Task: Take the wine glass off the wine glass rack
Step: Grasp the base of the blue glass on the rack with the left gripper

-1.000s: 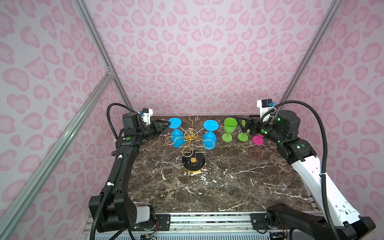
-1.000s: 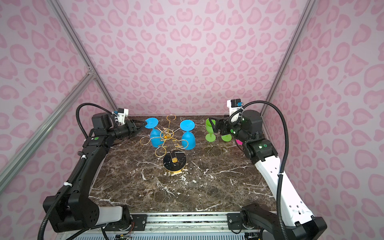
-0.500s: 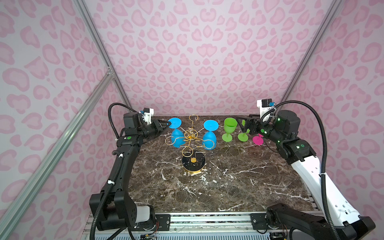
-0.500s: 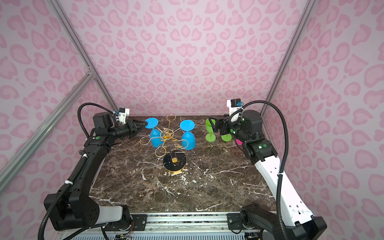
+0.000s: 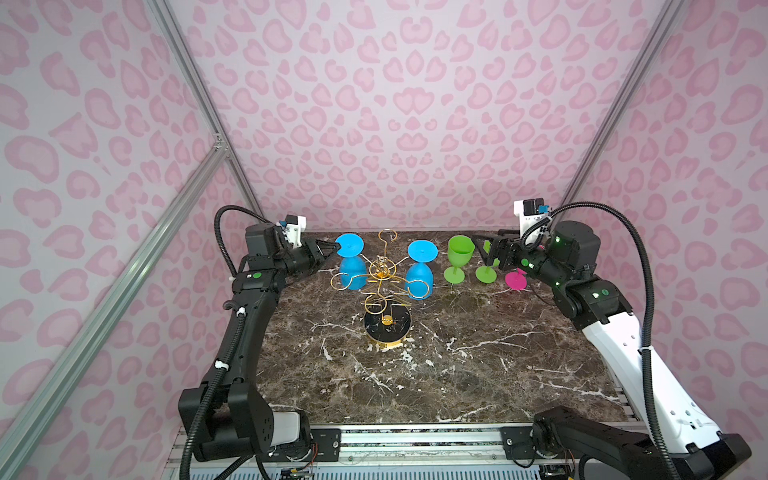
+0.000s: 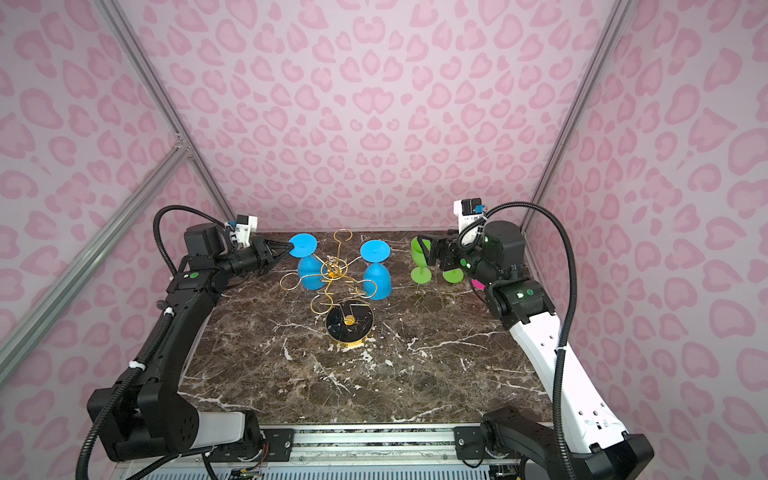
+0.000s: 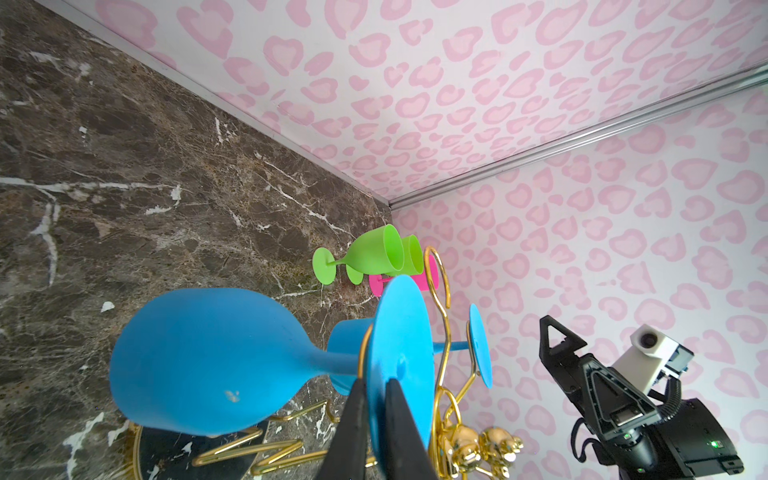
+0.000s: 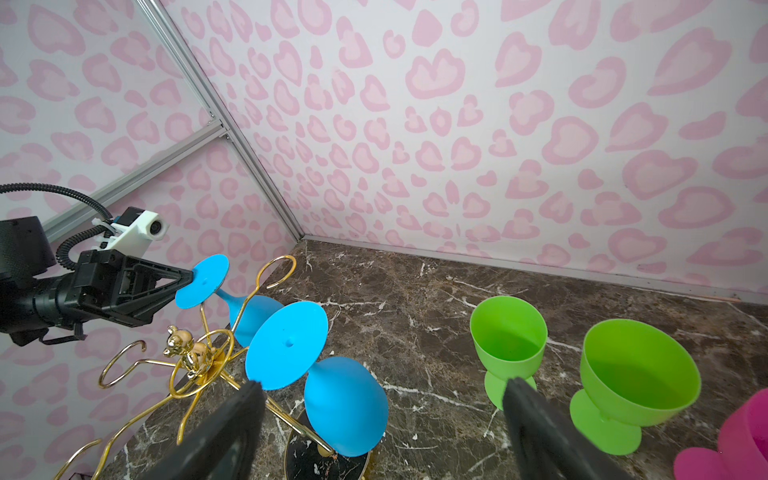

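Observation:
The gold wire wine glass rack (image 5: 386,328) stands on its round black base mid-table. Two blue wine glasses hang upside down from its arms, one on the left (image 5: 352,272) and one on the right (image 5: 419,277). My left gripper (image 5: 333,248) is shut on the rim of the left blue wine glass's round foot (image 7: 401,353); in the left wrist view both fingertips (image 7: 357,399) pinch that disc. My right gripper (image 5: 490,249) hovers open at the back right by the green glasses; nothing sits between its fingers (image 8: 249,399).
Two green glasses (image 5: 460,251) (image 8: 636,374) and a pink glass (image 5: 516,280) stand upright at the back right. The rack's free wire loops (image 6: 291,282) stick out toward the left and the front. The pink-patterned back wall is close behind.
My left gripper has closed onto the foot of the left blue wine glass. The right arm has not moved.

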Tool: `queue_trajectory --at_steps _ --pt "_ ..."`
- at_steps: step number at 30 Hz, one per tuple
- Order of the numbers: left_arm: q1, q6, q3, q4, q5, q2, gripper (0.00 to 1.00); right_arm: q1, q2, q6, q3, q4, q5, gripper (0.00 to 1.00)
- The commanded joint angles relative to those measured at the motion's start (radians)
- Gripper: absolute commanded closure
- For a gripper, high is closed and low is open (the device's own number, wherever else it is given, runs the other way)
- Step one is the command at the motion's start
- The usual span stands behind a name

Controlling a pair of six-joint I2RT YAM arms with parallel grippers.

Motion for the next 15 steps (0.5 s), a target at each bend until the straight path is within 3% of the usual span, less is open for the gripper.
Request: queue_trajectory --at_steps 1,4,15 --pt "0.000 -0.006 0.014 0.042 0.027 -0.007 0.91 0.001 0.001 0.000 -0.008 0.019 0.000 0.09" --pt "0.000 -0.008 0.020 0.039 0.034 -0.008 0.97 0.001 0.000 0.003 -0.009 0.023 -0.001 0.09" --pt "0.000 -0.043 0.024 0.042 0.065 -0.010 0.97 0.001 -0.003 0.005 -0.007 0.022 -0.001 0.09"
